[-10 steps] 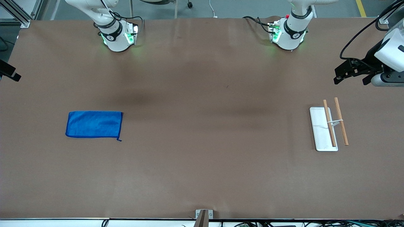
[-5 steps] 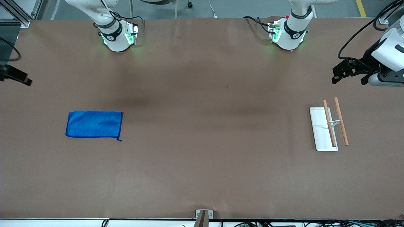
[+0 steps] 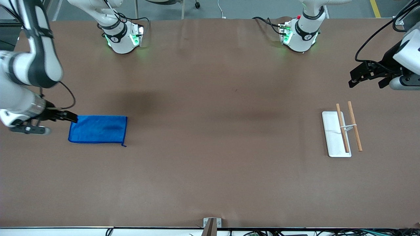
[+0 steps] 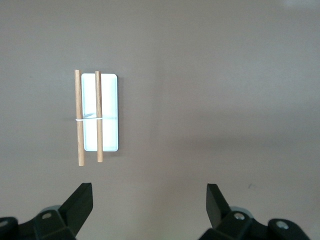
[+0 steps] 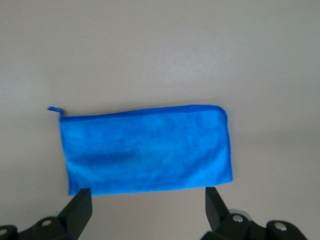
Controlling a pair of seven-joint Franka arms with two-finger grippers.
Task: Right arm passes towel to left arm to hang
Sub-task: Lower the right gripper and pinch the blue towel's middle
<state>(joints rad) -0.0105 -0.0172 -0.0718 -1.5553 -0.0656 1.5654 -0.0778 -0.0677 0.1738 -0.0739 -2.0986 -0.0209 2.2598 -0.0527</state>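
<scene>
The blue towel (image 3: pixel 97 129) lies flat on the brown table toward the right arm's end, its corner loop on the corner nearer the front camera. My right gripper (image 3: pixel 68 117) is open and empty, up over the table just off the towel's short edge at the right arm's end. In the right wrist view the towel (image 5: pixel 147 150) spreads just ahead of the open right gripper (image 5: pixel 148 210). My left gripper (image 3: pixel 367 80) is open and empty, up over the left arm's end of the table. It shows open in the left wrist view (image 4: pixel 149 210).
A white base with two wooden rods (image 3: pixel 341 131) stands at the left arm's end, below the left gripper; it also shows in the left wrist view (image 4: pixel 100 112). The arm bases (image 3: pixel 121 36) (image 3: pixel 300 32) stand along the table's back edge.
The right arm has swung in from the table's end and come down beside the towel's short edge. The left gripper has shifted only slightly.
</scene>
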